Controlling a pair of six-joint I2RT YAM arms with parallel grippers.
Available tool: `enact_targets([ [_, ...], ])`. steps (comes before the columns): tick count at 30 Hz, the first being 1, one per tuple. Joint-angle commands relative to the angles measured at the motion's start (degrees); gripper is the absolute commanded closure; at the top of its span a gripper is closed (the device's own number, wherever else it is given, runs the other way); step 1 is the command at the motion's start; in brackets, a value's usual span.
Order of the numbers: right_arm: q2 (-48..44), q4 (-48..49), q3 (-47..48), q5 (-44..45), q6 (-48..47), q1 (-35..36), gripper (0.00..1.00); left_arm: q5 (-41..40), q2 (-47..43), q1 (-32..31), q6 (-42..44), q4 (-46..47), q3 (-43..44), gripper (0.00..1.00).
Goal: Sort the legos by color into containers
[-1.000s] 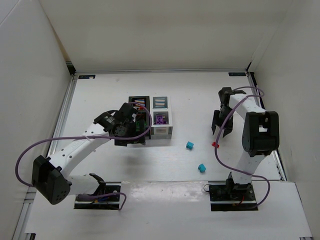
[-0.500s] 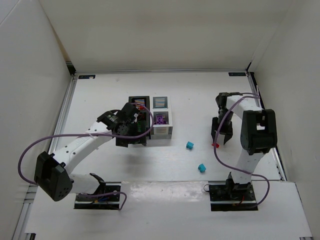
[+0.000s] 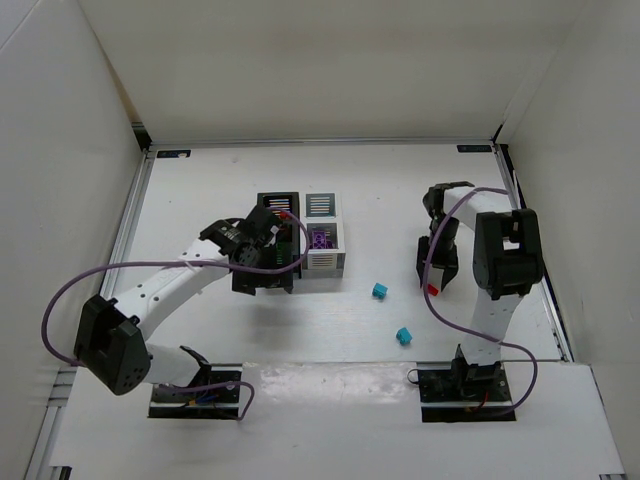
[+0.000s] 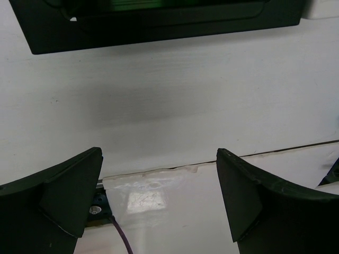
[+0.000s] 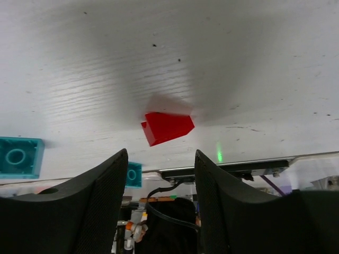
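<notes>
The containers (image 3: 322, 205) form a 2x2 block left of centre, two black and two white. Purple legos (image 3: 321, 239) lie in the front white bin. My left gripper (image 3: 258, 272) hovers over the table just in front of the front black bin (image 4: 159, 24), open wide and empty (image 4: 159, 196). A red lego (image 3: 432, 289) lies on the table at the right. My right gripper (image 3: 436, 268) hangs just above it, pointing down. In the right wrist view the red lego (image 5: 167, 127) lies just beyond my right gripper (image 5: 159, 177), which is open with nothing between the fingers. Two teal legos (image 3: 380, 290) (image 3: 403, 335) lie loose nearby.
White walls close in the table on three sides. In the right wrist view one teal lego (image 5: 18, 157) sits at the left edge and another (image 5: 132, 173) beside my left finger. The arm bases (image 3: 465, 385) stand along the near edge.
My right gripper has drifted toward the near side, closing in over the red lego. The left arm shifted slightly in front of the black bins. Neither gripper changed its opening.
</notes>
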Motion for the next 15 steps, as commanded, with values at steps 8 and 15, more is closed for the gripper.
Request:
enact_targets([
  [8,-3.94,3.52,0.19,-9.39,8.95,1.19,0.43,1.97,2.11,1.29,2.42,-0.36,3.24,0.0],
  [15,-8.95,14.67,-3.32,-15.54,20.8,2.95,0.47,2.76,3.16,1.38,2.94,-0.01,3.59,0.0],
])
